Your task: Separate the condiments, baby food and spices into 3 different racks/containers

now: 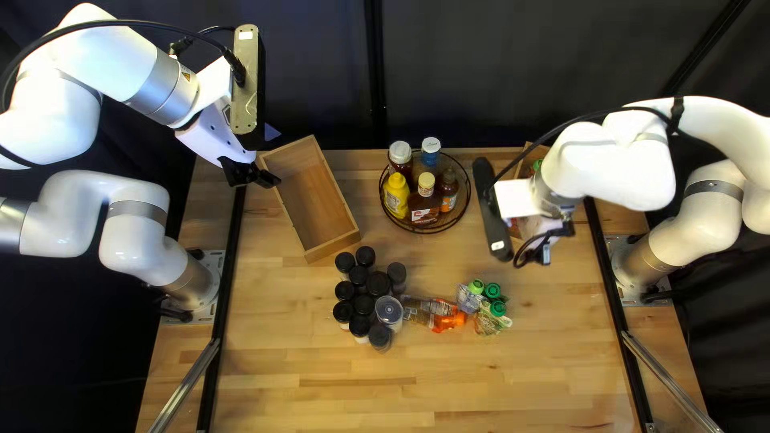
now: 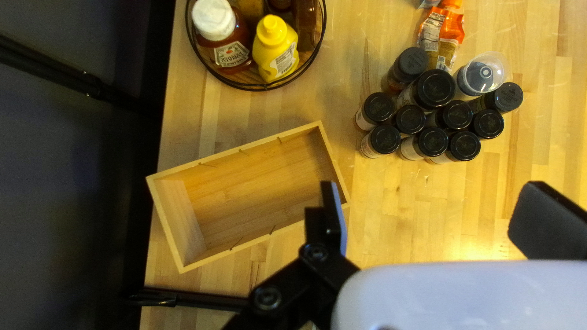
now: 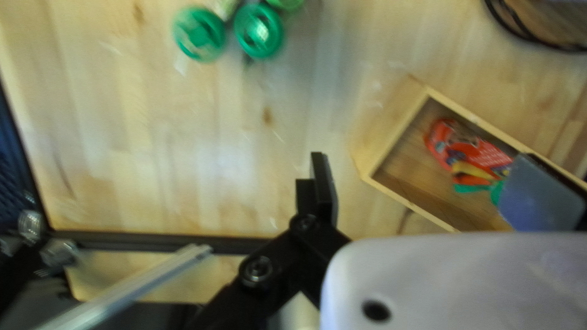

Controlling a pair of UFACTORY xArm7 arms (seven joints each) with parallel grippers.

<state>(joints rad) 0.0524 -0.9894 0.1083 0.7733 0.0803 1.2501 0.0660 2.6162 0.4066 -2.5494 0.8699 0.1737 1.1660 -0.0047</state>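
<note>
The top left view shows the wire basket (image 1: 420, 231) at upper centre, holding the bottles: the yellow bottle (image 1: 395, 196), one with a white cap (image 1: 399, 151), one with a blue cap (image 1: 430, 145) and two brown ones. Left of the basket the first box (image 1: 312, 198) sits at a slant. The left gripper (image 1: 261, 176) is over its far end, its fingers spread with nothing grasped. Just left of the middle, the spice jars (image 1: 362, 305) stand bunched upright, mostly black-lidded. The orange pouch (image 1: 449, 315) lies beside them, and the green-capped pouches (image 1: 492, 310) cluster at its right. The second box (image 1: 539, 152), toward upper right, is partly hidden by the right arm (image 1: 626, 156) and right gripper (image 1: 532, 226). In the right wrist view, the right gripper's fingers stand wide apart, released; the red pouch (image 3: 469, 150) lies inside the second box, near one finger (image 3: 541, 194).
</note>
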